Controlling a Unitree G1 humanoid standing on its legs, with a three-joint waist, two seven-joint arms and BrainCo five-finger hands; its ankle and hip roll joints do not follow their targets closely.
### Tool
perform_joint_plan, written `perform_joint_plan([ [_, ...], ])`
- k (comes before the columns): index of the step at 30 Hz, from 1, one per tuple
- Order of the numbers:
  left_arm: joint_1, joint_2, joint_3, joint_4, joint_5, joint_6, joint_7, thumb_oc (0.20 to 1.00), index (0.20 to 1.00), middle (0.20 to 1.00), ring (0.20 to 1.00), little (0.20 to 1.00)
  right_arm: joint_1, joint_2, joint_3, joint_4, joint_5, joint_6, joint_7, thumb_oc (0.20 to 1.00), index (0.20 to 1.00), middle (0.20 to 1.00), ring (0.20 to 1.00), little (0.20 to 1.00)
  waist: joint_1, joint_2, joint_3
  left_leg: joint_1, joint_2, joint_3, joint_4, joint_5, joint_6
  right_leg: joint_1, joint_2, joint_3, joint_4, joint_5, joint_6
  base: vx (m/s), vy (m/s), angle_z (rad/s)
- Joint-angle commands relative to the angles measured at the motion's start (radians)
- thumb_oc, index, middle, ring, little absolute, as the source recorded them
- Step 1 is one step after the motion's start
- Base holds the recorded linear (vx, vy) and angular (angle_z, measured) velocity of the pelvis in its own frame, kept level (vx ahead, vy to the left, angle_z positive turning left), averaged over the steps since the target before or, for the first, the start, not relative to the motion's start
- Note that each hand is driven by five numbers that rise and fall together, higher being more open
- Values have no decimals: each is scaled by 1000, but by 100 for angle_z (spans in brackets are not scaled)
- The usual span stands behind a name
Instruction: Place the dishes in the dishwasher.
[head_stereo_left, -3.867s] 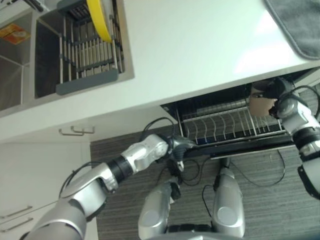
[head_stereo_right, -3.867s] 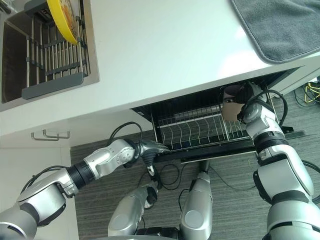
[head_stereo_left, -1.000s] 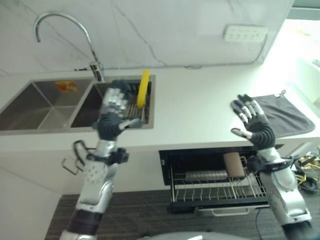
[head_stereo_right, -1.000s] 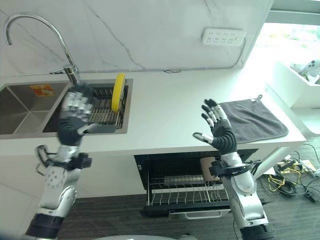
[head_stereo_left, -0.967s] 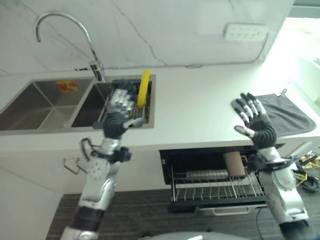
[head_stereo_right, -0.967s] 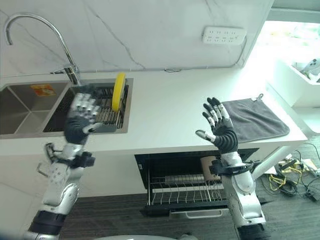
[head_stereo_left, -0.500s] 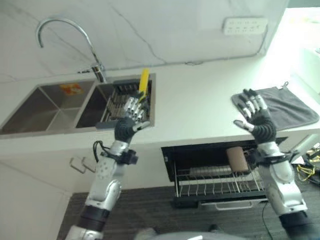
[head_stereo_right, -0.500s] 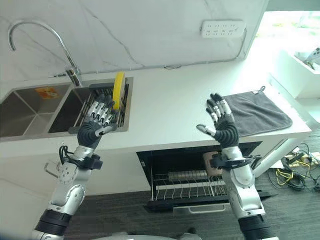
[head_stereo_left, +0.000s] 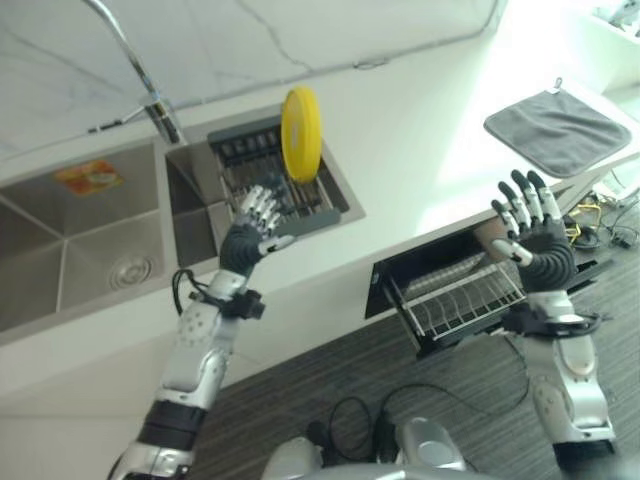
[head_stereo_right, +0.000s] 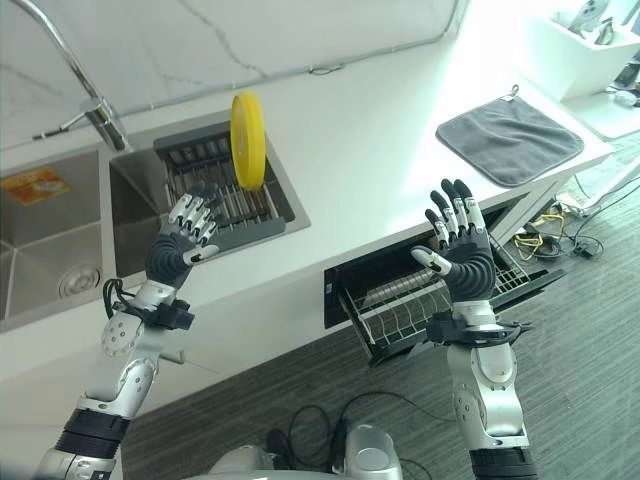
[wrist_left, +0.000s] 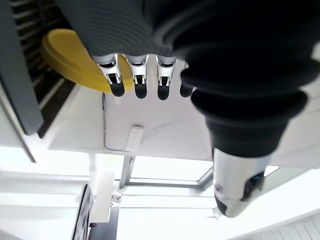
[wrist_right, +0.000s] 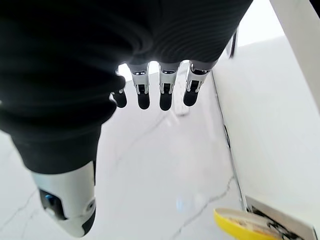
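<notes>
The left hand (head_stereo_left: 250, 232), fingers spread and empty like the raised right hand (head_stereo_left: 535, 238), should reach past the near rack (head_stereo_left: 305, 218) edge and pinch the yellow plate (head_stereo_left: 301, 134) standing upright in the sink (head_stereo_left: 190, 210).

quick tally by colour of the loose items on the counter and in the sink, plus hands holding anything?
Yellow: 1, the plate standing on edge in the sink rack
Grey: 1, the towel flat on the counter
Total: 2
Hands holding anything: 0, left hand and right hand are both raised, open and empty.
</notes>
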Motion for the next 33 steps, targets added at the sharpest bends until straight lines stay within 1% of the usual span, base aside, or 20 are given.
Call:
perform_joint_plan([
  [1,11,30,-10,9,15,-56,1,1000,1000,1000,1000,1000,-67,-55,-27,-6,21,-83,3,1000,1000,1000,1000,1000,11,-11,-79,20,29,-27,-52,38,-70,43,-73,69,-81,63,45,44,14,-18],
  [4,15,27,-8,11,15,-60,3,1000,1000,1000,1000,1000,-62,-53,-30,-4,32,-80,16,1000,1000,1000,1000,1000,7,-14,-87,23,30,-19,-53,41,-73,56,-74,77,-116,79,48,29,-7,-20],
  [5,14,19,-6,13,21,-50,4,1000,1000,1000,1000,1000,-64,-44,-22,2,27,-82,14,1000,1000,1000,1000,1000,8,-15,-96,31,29,-14,-62,44,-79,73,-76,78,-158,101,53,31,-30,-1],
  [6,15,19,-6,12,19,-43,5,1000,1000,1000,1000,1000,-65,-42,-21,5,27,-82,14,1000,1000,1000,1000,1000,10,-15,-98,32,28,-15,-64,44,-80,76,-76,76,-164,103,53,28,-42,4],
  [12,28,17,0,16,9,-26,-18,1000,1000,1000,1000,1000,-59,-37,-15,7,16,-70,6,1000,1000,1000,1000,1000,18,-18,-107,40,37,-12,-63,43,-85,91,-73,64,-179,104,51,-14,-70,13],
  [16,20,14,-5,17,17,-27,-9,1000,1000,1000,1000,1000,-63,-48,-16,0,27,-63,16,1000,1000,1000,1000,1000,17,-28,-107,18,53,-21,-10,29,-91,91,-63,74,-173,93,37,-34,-119,2],
  [17,10,13,-7,23,14,-34,-3,1000,1000,1000,1000,1000,-63,-60,-21,0,39,-52,29,1000,1000,1000,1000,1000,11,-37,-105,-4,61,-20,67,13,-94,89,-58,83,-169,87,23,-40,-139,5],
  [18,9,13,-8,23,13,-36,-2,1000,1000,1000,1000,1000,-64,-65,-22,-1,41,-49,31,1000,1000,1000,1000,1000,9,-40,-105,-13,63,-17,104,10,-94,88,-55,85,-168,84,17,-41,-160,14],
  [19,9,13,-6,22,11,-40,0,1000,1000,1000,1000,1000,-64,-72,-25,-6,43,-46,34,1000,1000,1000,1000,1000,8,-46,-102,-40,71,-19,178,16,-98,89,-51,90,-171,80,5,-25,-136,25],
  [22,26,16,11,11,4,-28,-21,1000,1000,1000,1000,1000,-60,-83,-27,1,49,-58,33,1000,1000,1000,1000,1000,24,-59,-82,-173,95,-86,406,68,-114,97,-32,123,-179,77,-25,16,-135,19],
  [24,34,14,11,8,16,-24,-26,1000,1000,1000,1000,1000,-66,-78,-28,12,52,-60,35,1000,1000,1000,1000,1000,25,-47,-76,-182,118,-86,338,98,-118,99,-19,136,-176,70,-22,122,79,-6],
  [25,44,9,11,4,22,-28,-31,1000,1000,1000,1000,1000,-71,-75,-28,12,45,-58,32,1000,1000,1000,1000,1000,32,-34,-73,-168,123,-94,223,127,-122,105,-16,142,-175,66,-14,198,256,-23],
  [26,56,7,11,-2,18,-32,-33,1000,1000,1000,1000,1000,-71,-70,-23,7,30,-57,26,1000,1000,1000,1000,1000,40,-17,-71,-167,138,-117,106,180,-136,115,-12,151,-177,63,-4,243,310,-26],
  [27,67,7,13,-12,13,-34,-30,1000,1000,1000,1000,1000,-67,-67,-17,-1,17,-57,20,1000,1000,1000,1000,1000,43,-9,-64,-170,160,-126,52,234,-149,129,-17,156,-179,60,0,229,281,-25],
  [28,70,8,13,-10,-1,-38,-25,1000,1000,1000,1000,1000,-61,-66,-12,-11,11,-55,16,1000,1000,1000,1000,1000,42,-7,-58,-187,175,-131,56,254,-156,136,-26,159,-174,55,1,178,256,-39],
  [29,65,10,12,8,-19,-46,-32,1000,1000,1000,1000,1000,-62,-82,-17,-9,38,-53,20,1000,1000,1000,1000,1000,31,-4,-65,-158,191,-74,4,220,-151,142,-47,131,-173,52,14,214,327,-9],
  [30,53,2,14,24,5,-50,-19,1000,1000,1000,1000,1000,-49,-82,-8,-2,33,-74,38,1000,1000,1000,1000,1000,35,-1,-78,-131,168,-88,-38,203,-152,138,-80,113,-166,66,41,205,325,-10],
  [31,52,4,15,28,13,-52,-6,1000,1000,1000,1000,1000,-44,-81,-3,-2,38,-74,56,1000,1000,1000,1000,1000,34,3,-82,-105,158,-80,-59,190,-148,133,-94,104,-154,66,49,272,272,-14],
  [32,55,17,31,44,-3,-57,-6,1000,1000,1000,1000,1000,-35,-72,-2,-3,52,-69,63,1000,1000,1000,1000,1000,40,7,-94,-64,134,-81,-97,176,-140,131,-108,94,-143,65,61,169,106,-49],
  [33,56,17,32,44,-3,-56,-8,1000,1000,1000,1000,1000,-36,-70,-2,-3,52,-68,61,1000,1000,1000,1000,1000,42,6,-95,-60,131,-83,-102,175,-139,130,-108,94,-143,65,61,136,39,-17],
])
